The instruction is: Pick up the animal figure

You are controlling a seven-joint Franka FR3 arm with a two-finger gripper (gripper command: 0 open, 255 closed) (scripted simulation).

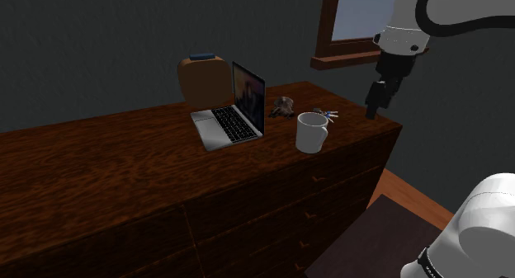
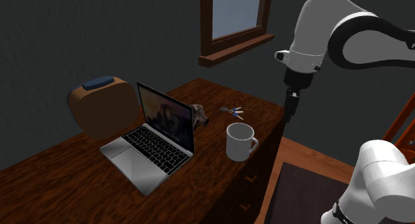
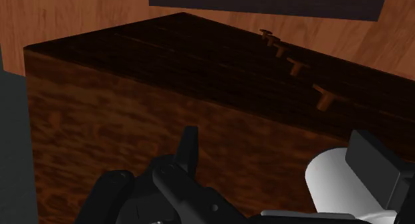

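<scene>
The animal figure (image 1: 283, 106) is a small brown shape lying on the dark wooden dresser (image 1: 99, 177), just beyond the laptop's screen edge. In the second exterior view the animal figure (image 2: 199, 114) is partly hidden behind that screen. My gripper (image 1: 373, 111) hangs pointing down past the dresser's end at the shoulder view's right, well apart from the figure. The second exterior view shows the gripper (image 2: 289, 116) level with the dresser top, off its corner. In the wrist view the gripper (image 3: 276, 141) looks open with nothing between its fingers, over the dresser (image 3: 133, 96) corner.
A white mug (image 1: 311, 132) and a bunch of keys (image 1: 328, 115) lie between the figure and my gripper. An open laptop (image 1: 235, 111) and a brown rounded object (image 1: 202, 78) stand beside the figure. A window (image 1: 355, 29) is on the wall behind. Drawer handles (image 3: 292, 66) line the dresser front.
</scene>
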